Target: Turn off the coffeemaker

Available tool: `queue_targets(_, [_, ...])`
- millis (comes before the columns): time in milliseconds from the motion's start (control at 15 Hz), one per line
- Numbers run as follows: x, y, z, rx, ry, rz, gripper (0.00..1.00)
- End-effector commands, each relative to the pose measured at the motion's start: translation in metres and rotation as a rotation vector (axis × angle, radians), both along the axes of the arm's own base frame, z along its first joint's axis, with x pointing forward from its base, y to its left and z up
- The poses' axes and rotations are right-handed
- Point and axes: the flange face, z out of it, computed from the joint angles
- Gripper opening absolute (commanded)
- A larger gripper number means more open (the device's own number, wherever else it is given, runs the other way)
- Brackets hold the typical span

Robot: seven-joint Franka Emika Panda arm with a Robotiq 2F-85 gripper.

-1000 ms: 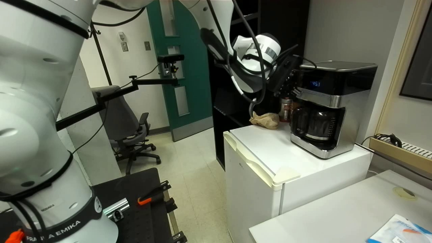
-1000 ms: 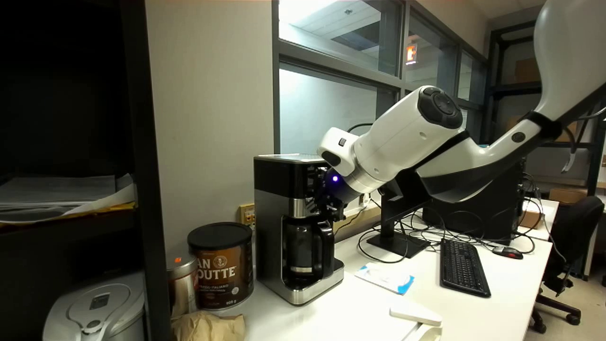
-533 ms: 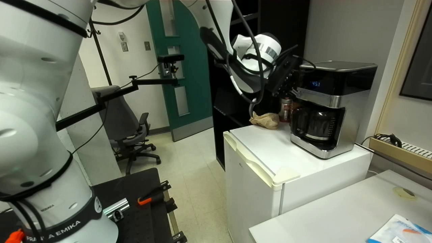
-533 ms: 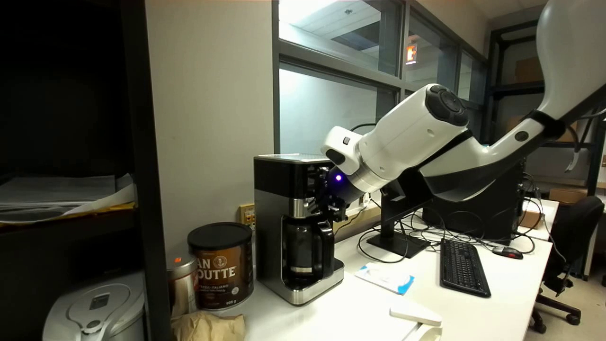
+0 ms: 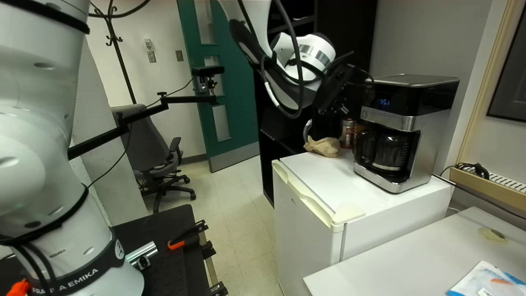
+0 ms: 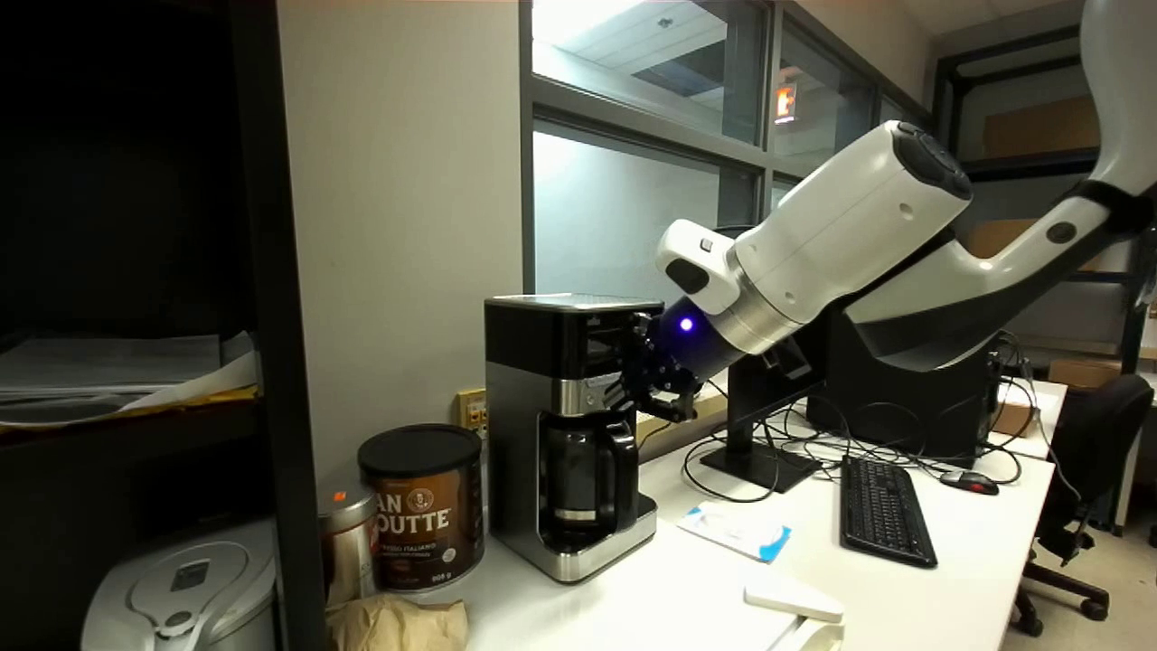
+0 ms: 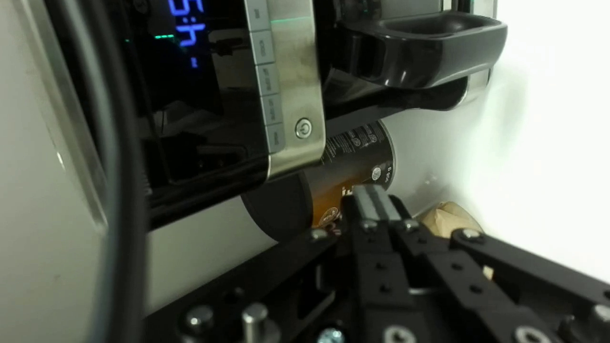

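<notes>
Bench (image 5: 320, 176): the top of a white mini-fridge, with cream trim (image 5: 306, 199) along its door edge and a cream cap (image 5: 349, 213) on the corner nearest the desk (image 5: 411, 250).
Coffeemaker (image 5: 411, 98): I see it standing upright on the bench, toward the back corner on the desk side, its carafe (image 5: 388, 152) seated in the lower front.
Display (image 7: 188, 28): blue digits glow; in my wrist view the power button (image 7: 303, 128) sits on the steel band (image 7: 295, 71) beside a row of grey keys (image 7: 267, 81).
Gripper (image 7: 376, 202): closed, its two tips side by side; in an exterior view I see a gap between them and the coffeemaker.
Edge opposite the desk: a crumpled brown paper bag (image 5: 322, 146) lies near the black shelving (image 5: 345, 37); in an exterior view a coffee can (image 6: 420, 542) stands between a metal tin (image 6: 351, 551) and the coffeemaker.
Desk: a white-and-blue packet (image 5: 487, 279) lies flat, and farther along I make out a keyboard (image 6: 886, 511) with a mouse (image 6: 969, 482) just beside it.
Wall (image 5: 415, 37): a black cable (image 5: 480, 170) lies coiled on the ledge (image 5: 485, 188).
Room: a green door (image 5: 242, 102) with narrow panes and a grey office chair (image 5: 150, 154) stand beyond my arm (image 5: 41, 226); a red lit sign (image 6: 785, 103) shows through the window (image 6: 624, 208).
</notes>
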Motion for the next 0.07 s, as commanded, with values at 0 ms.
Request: queue_targets(0, [-0.0217, -0.0026, 0.0098, 0.008, 0.011, 0.032, 0.0])
